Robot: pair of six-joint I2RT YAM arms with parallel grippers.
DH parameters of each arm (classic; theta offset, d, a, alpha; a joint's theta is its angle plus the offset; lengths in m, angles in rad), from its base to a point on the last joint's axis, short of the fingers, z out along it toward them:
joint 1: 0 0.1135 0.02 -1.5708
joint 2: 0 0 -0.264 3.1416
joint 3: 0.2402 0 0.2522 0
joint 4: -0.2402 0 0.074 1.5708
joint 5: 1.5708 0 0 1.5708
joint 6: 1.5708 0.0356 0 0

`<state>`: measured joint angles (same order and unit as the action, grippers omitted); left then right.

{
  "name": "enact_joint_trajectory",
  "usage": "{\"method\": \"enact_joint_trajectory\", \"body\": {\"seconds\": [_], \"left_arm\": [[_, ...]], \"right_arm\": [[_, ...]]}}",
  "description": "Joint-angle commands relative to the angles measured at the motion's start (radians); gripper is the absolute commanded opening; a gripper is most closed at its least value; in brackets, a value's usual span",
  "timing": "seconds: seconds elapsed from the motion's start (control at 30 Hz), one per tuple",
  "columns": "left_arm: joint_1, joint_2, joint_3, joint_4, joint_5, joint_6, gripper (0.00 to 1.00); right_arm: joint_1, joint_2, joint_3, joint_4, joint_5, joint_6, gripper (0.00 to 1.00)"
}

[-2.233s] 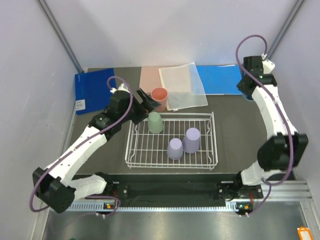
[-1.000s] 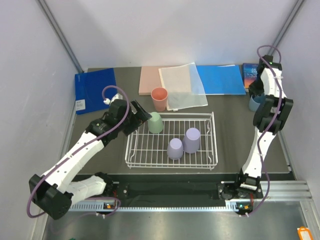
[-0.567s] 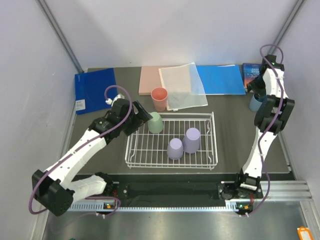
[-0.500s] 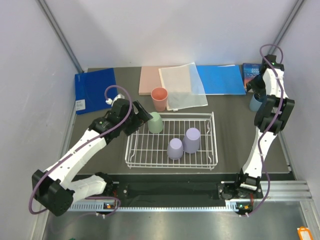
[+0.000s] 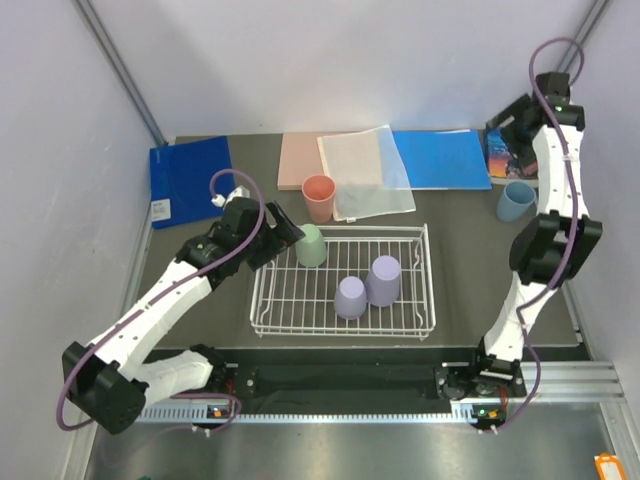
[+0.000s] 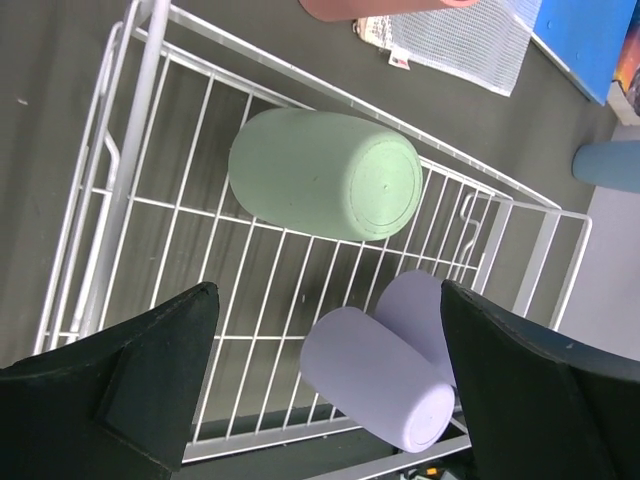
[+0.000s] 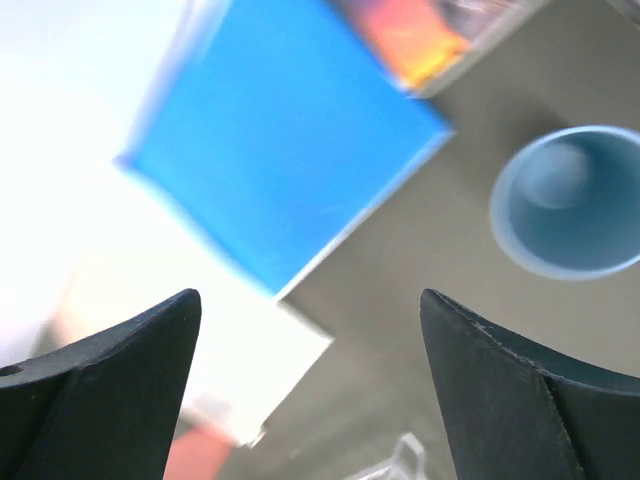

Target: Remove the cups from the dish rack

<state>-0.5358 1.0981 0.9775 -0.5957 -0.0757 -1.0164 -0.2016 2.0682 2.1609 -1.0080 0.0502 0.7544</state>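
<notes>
Left gripper (image 6: 325, 310) is hovering, jaws apart, beside the pale green cup (image 6: 325, 188) inverted in the dish rack (image 6: 130, 160). Right gripper (image 7: 308, 300) is hanging spread and empty near the upright light blue cup (image 7: 570, 215).

High up, looking down on the whole table (image 5: 460, 250). Left wrist: close over dish rack (image 6: 133, 150). Right wrist: above blue cup (image 7: 570, 200). Both in top view too.

Reaches with the left arm (image 5: 165, 295) low and forward toward the middle, left tool (image 5: 288, 232) angled down with fingers (image 6: 150, 385) spread wide, and rears the right arm (image 5: 558, 185) tall at the far right, right tool (image 5: 505, 125) tipped downward, fingers likewise wide apart.
</notes>
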Motion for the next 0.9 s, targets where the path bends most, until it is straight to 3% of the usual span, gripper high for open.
{"method": "enact_joint_trajectory", "body": {"seconds": [0.0, 0.1, 0.33, 0.5, 0.63, 0.87], "left_arm": [[-0.001, -0.021, 0.007, -0.013, -0.036, 0.068, 0.96], [-0.001, -0.001, 0.023, -0.05, -0.035, 0.107, 0.96], [-0.003, -0.032, 0.029, -0.052, -0.042, 0.165, 0.96], [-0.004, -0.087, 0.021, -0.042, -0.058, 0.223, 0.96], [-0.004, -0.122, -0.017, -0.024, -0.044, 0.257, 0.96], [-0.016, -0.161, -0.054, -0.003, -0.001, 0.265, 0.96]], "right_arm": [[0.115, -0.271, 0.01, 0.086, -0.067, -0.045, 0.91], [0.279, -0.417, -0.126, 0.126, 0.023, -0.117, 0.93], [0.62, -0.772, -0.678, 0.256, 0.192, -0.19, 0.94], [0.754, -1.049, -0.977, 0.255, 0.295, -0.175, 1.0], [0.851, -1.169, -1.087, 0.237, 0.247, -0.118, 1.0], [1.131, -1.18, -1.152, 0.21, 0.395, 0.039, 1.0]]}}
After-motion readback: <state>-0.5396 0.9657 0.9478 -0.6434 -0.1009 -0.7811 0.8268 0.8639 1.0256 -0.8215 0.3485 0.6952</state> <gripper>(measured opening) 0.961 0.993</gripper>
